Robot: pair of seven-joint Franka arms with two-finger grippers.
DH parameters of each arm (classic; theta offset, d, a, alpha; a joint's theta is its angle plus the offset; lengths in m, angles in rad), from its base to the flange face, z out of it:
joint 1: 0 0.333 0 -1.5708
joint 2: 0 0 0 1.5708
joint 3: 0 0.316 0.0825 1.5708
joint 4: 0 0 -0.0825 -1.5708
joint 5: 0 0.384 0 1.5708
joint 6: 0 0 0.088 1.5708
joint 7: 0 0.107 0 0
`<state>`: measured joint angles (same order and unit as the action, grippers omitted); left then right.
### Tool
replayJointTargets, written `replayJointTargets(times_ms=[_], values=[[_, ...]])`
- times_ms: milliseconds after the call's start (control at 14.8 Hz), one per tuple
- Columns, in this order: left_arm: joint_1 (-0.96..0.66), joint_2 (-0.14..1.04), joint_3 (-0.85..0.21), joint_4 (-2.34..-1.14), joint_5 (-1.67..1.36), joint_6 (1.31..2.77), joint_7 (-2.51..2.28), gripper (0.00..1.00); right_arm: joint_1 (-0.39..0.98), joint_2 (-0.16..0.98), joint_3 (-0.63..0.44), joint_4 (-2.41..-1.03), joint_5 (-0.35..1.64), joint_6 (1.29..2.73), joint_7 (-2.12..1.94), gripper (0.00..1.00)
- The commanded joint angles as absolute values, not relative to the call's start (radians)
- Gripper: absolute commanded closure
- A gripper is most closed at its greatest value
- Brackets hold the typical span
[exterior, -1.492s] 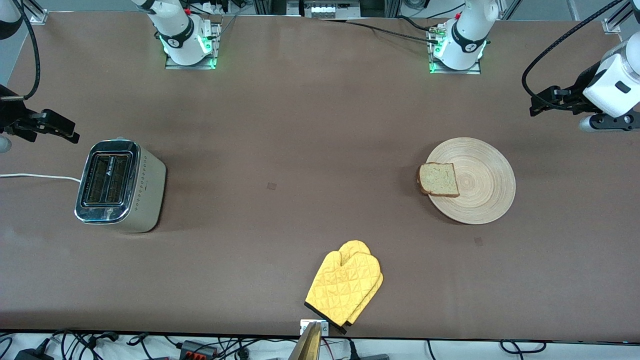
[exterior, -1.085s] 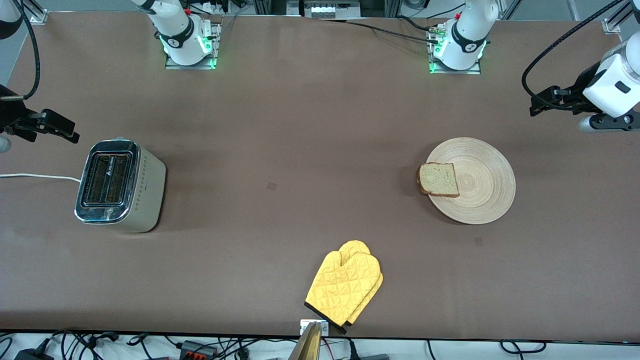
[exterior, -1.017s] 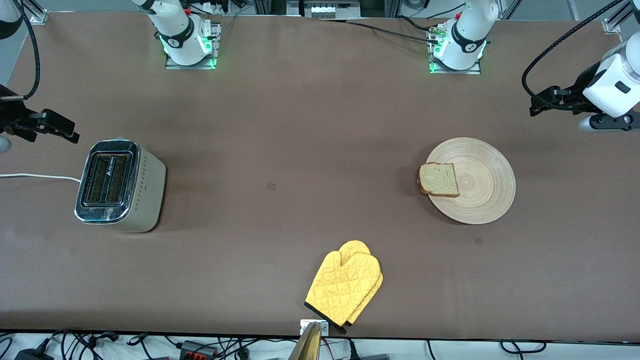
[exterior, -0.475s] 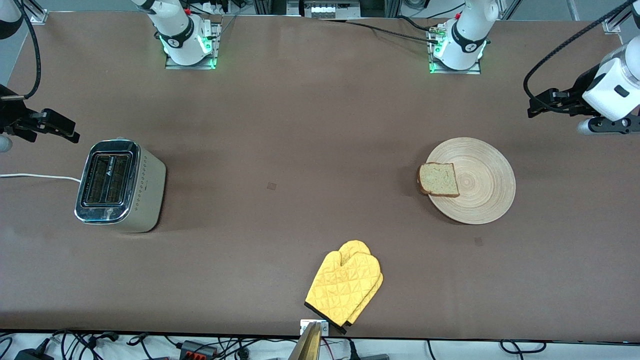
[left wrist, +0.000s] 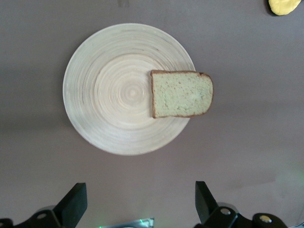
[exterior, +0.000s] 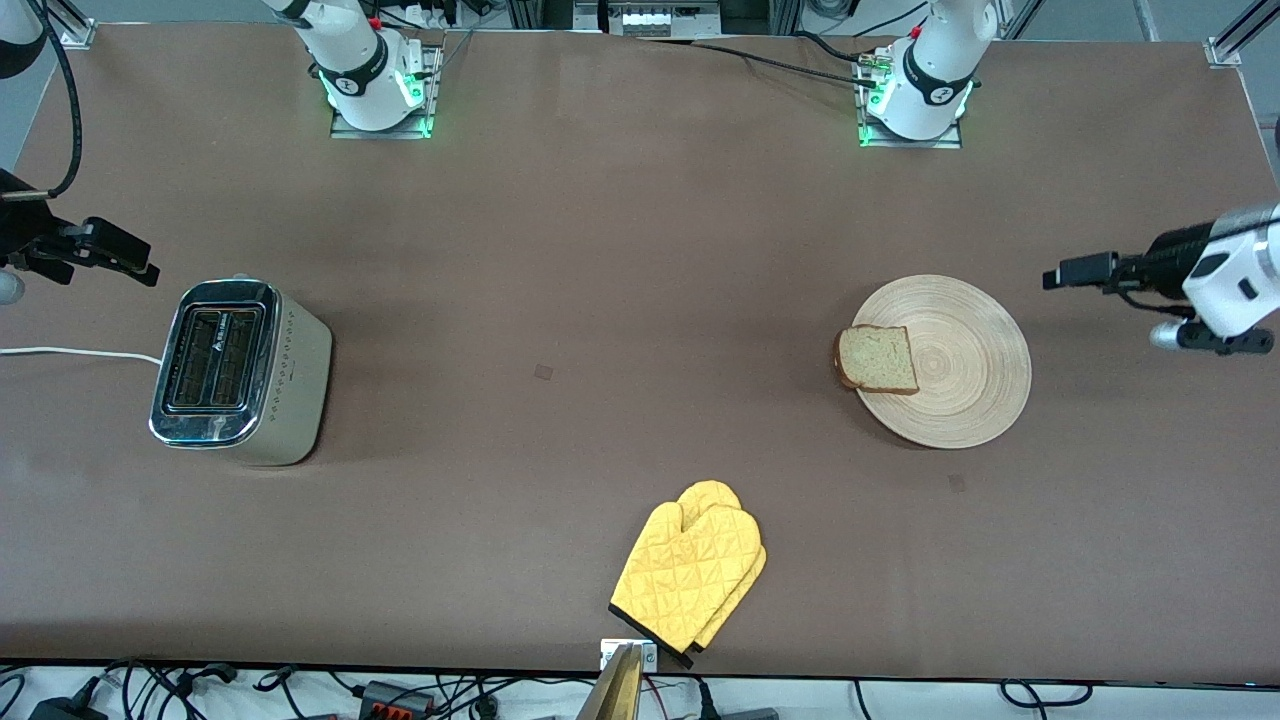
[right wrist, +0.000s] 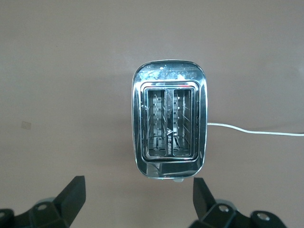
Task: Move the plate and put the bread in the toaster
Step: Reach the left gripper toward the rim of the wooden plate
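Note:
The light-wood plate lies toward the left arm's end of the table, with the bread on its rim toward the toaster, overhanging a little. Both show in the left wrist view: the plate and the bread. My left gripper is open and empty over bare table beside the plate, apart from it; its jaws stand wide. The toaster stands at the right arm's end with both slots empty. My right gripper is open and empty beside the toaster.
A yellow quilted oven mitt lies near the table's front edge, midway along; its tip shows in the left wrist view. The toaster's white cord runs off the right arm's end of the table.
My left arm has swung its hand lower and closer to the plate, fingers now pointing toward it. The right arm, plate, bread and toaster have not moved.

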<state>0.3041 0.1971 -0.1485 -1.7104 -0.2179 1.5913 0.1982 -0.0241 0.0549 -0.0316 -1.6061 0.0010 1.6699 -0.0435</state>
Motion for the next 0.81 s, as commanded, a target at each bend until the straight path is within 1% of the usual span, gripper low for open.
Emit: replayJointTargets(times_ms=[0,203,339,407,542,746], values=[[0.368,0.305,-0.152,-1.704,-0.25,1.638,0.351,0.0,-0.032,0.023,-0.023,-1.637,-0.012,1.678,-0.057,0.0],[0.472,0.411,-0.152,-1.716,-0.307,1.652,0.497,0.0,-0.031,0.023,-0.023,-1.637,-0.012,1.678,-0.057,0.0],[0.526,0.446,-0.153,-1.744,-0.311,1.657,0.569,0.0,-0.032,0.023,-0.023,-1.637,-0.012,1.678,-0.057,0.0],[0.543,0.449,-0.152,-1.776,-0.331,1.678,0.58,0.0,-0.032,0.023,-0.023,-1.637,-0.012,1.678,-0.057,0.0],[0.563,0.431,-0.159,-1.88,-0.359,1.777,0.606,0.0,-0.032,0.023,-0.023,-1.637,-0.012,1.678,-0.057,0.0],[0.591,0.445,-0.161,-1.956,-0.413,1.853,0.659,0.0,-0.032,0.023,-0.023,-1.637,-0.012,1.677,-0.057,0.0]])
